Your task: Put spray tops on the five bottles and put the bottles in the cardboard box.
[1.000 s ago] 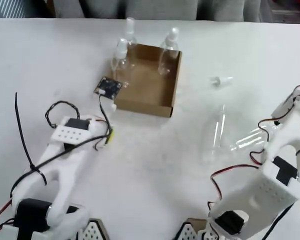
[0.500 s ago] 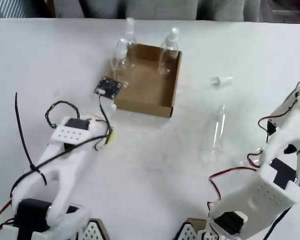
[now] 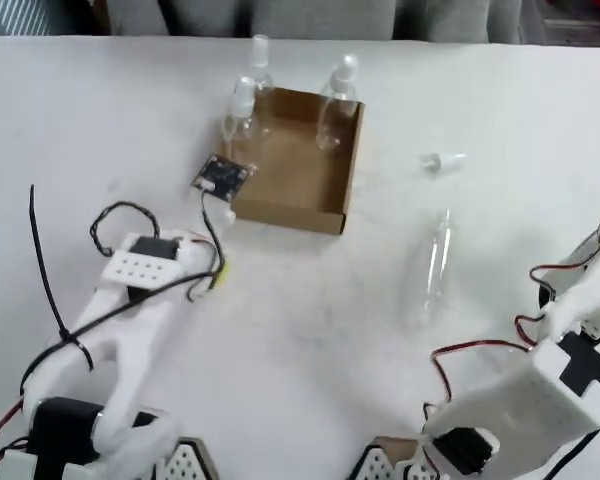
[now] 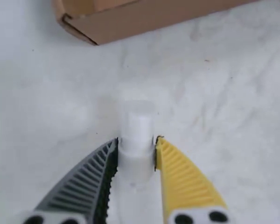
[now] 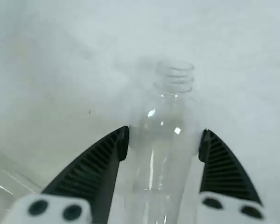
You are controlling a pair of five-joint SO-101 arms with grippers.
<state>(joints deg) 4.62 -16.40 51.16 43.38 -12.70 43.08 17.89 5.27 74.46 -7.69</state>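
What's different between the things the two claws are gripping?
The spray top in the left claw is solid white; the bottle in the right claw is see-through. The spray top is narrow, so its claw is nearly closed; the bottle is wider, spreading its claw further. Both are pinched from two sides.

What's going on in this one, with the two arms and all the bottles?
The left gripper is clamped on a white spray top close to a near corner of the cardboard box. The right gripper holds a clear bottle with a bare threaded neck. Two capped bottles stand in the box, and a third capped bottle stands at the back of it. A fifth bottle lies on the table, a loose top beyond it.
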